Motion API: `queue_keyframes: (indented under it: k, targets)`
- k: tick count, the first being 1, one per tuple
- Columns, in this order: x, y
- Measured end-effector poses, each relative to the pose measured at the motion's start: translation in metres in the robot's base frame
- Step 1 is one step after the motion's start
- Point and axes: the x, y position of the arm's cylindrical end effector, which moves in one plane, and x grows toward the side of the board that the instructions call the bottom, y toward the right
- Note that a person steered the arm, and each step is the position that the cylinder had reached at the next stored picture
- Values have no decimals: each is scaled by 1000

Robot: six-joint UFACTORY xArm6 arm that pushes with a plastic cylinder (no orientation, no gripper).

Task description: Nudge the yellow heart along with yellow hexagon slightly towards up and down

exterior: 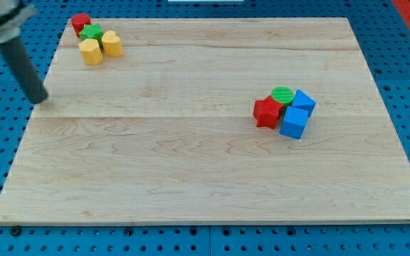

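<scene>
Yellow blocks (90, 51): two; tip (41, 98) apart.

Single raised camera, angled down, whole wooden board (212, 178) in view

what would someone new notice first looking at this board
Two tight clusters of blocks on the wooden board: at the view's top left, yellow heart, yellow hexagon, a green block and a red block; right of centre, more red, green and blue ones. My tip sits at the board's left edge, below the yellow pair, touching nothing.

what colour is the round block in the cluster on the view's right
Green: the round block sits at the cluster's top, clearest in the camera view.
</scene>
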Motion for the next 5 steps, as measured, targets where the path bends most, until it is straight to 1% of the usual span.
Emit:
queue_keyframes:
  k: [1,2,3,4,5]
  targets:
    - [-7,-5]
    - [-42,43]
    - [-61,-2]
    - [-82,20]
    - [-103,129]
